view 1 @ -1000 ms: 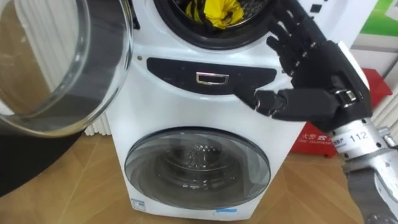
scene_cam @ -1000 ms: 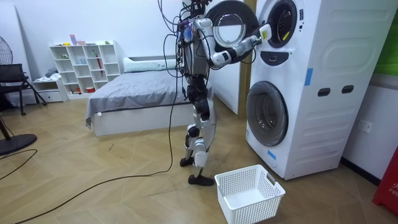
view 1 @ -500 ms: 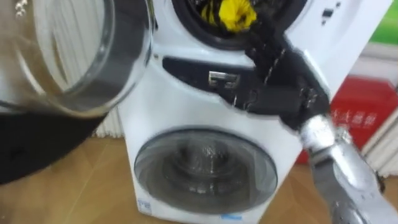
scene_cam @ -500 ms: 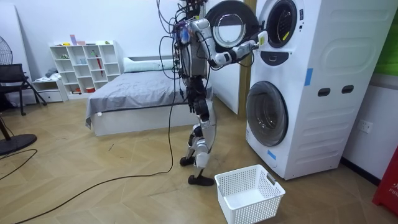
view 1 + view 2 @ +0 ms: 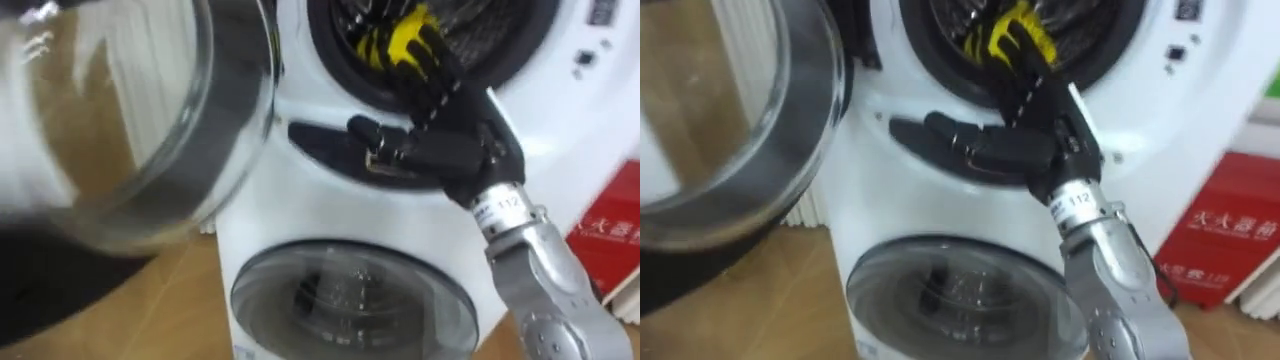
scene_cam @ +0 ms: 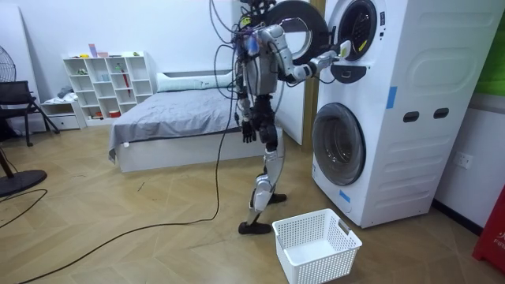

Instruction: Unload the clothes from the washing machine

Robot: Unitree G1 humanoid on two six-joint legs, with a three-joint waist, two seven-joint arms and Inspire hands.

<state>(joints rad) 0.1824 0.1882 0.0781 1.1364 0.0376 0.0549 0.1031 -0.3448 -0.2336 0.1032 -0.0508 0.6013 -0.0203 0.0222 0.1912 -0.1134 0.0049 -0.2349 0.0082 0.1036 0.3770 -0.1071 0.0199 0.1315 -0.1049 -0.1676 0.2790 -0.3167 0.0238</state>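
You're on the reach step: your right hand [image 5: 455, 145], fingers straight and spread, is at the mouth of the upper drum [image 5: 345, 75] by the yellow garment [image 5: 405, 38] lying inside, so next push in and curl them round it.

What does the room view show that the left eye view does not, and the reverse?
The room view adds the white plastic lattice basket on the wooden floor near the robot's foot, and the grey bed. The left eye view adds the yellow cloth inside the upper drum. Both share the white stacked washing machine, its round glass upper door swung open, and the open right hand reaching into the upper opening.
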